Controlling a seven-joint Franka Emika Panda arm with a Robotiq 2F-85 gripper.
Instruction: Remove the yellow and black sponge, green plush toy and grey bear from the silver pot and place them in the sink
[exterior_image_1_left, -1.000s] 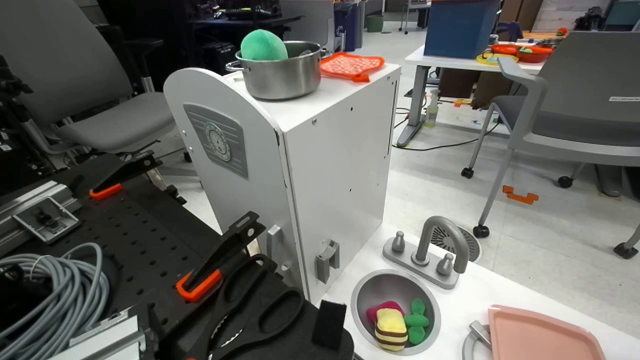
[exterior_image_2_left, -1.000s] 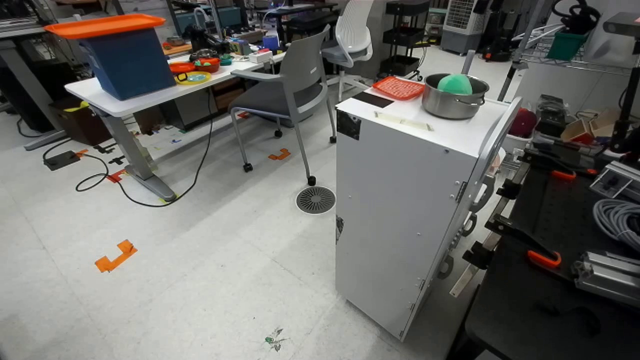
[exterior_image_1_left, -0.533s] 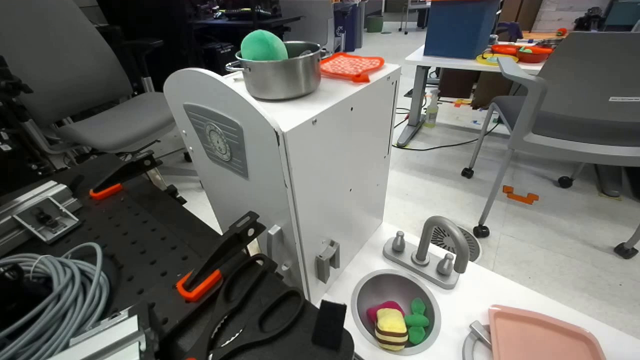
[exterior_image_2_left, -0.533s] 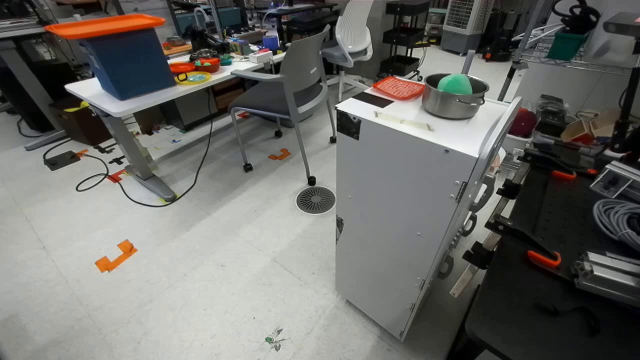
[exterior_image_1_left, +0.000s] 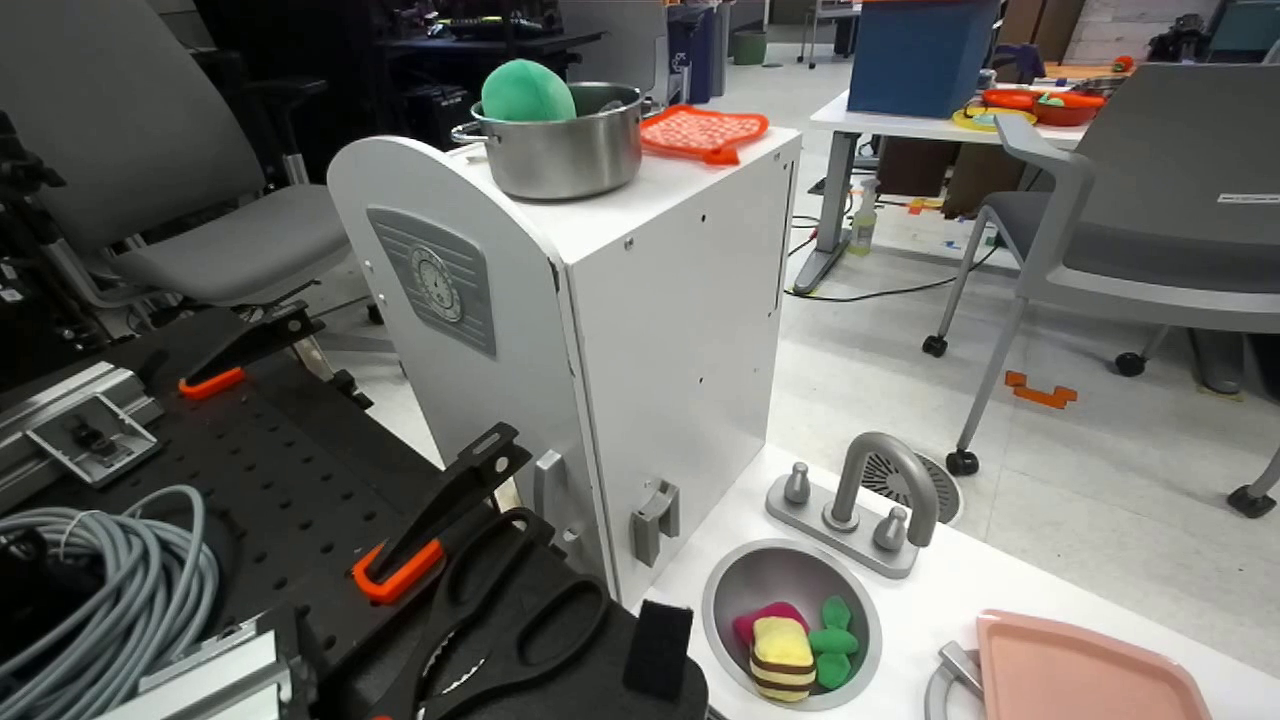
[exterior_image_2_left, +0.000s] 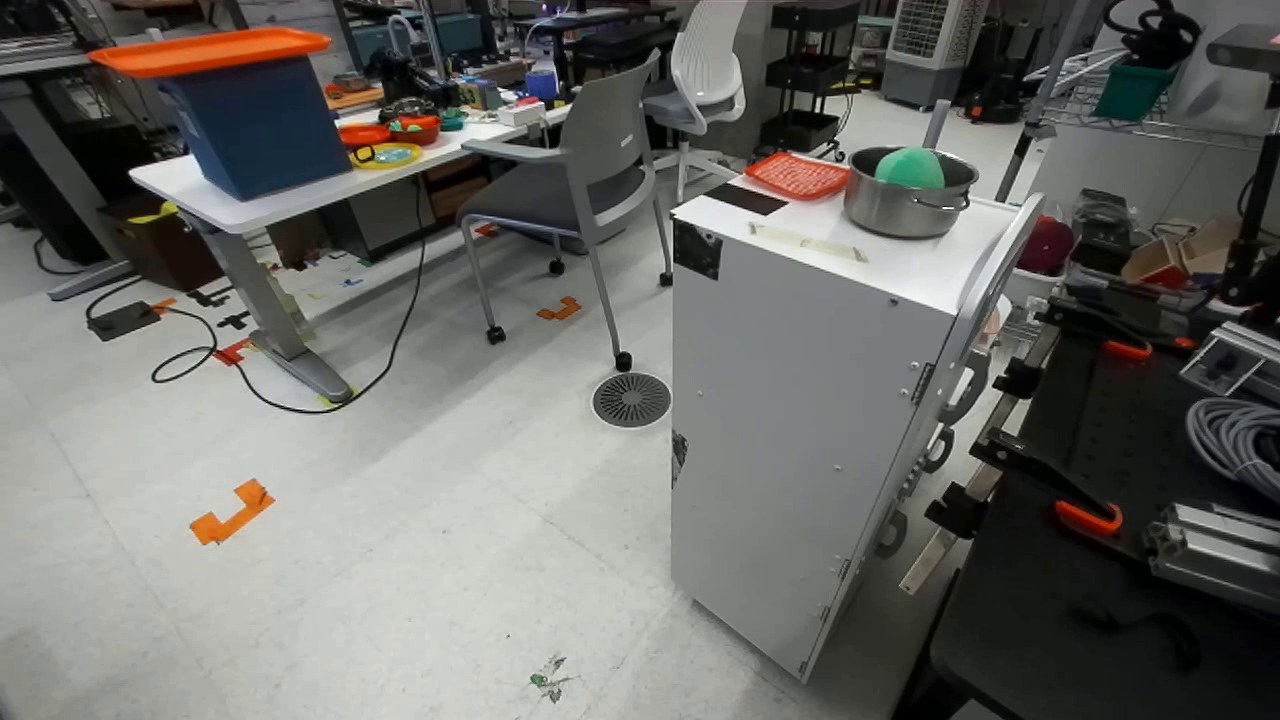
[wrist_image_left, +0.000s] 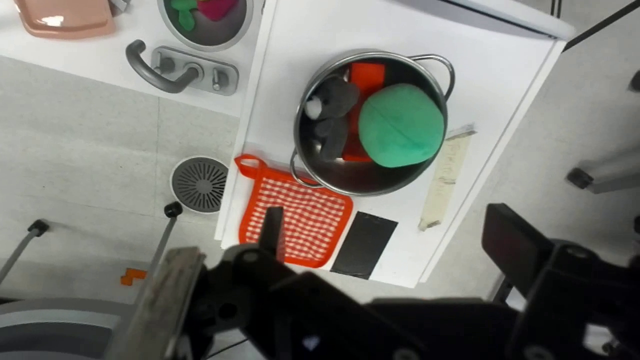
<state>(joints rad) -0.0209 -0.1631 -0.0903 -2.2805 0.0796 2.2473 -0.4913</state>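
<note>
While the green plush toy (wrist_image_left: 401, 125) fills the silver pot's (wrist_image_left: 360, 177) wrist-view 3 o'clock, the gripper (wrist_image_left: 384, 220) gapes unladen, presumably to straddle it.

The jaws stand spread wide apart.

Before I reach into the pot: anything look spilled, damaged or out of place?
No spill stands out. Odd: an orange-red slab sits in the silver pot, partly covered by the green plush toy, though the task doesn't name it. In an exterior view, a black patch high on the white cabinet shows pale scuffs.
</note>
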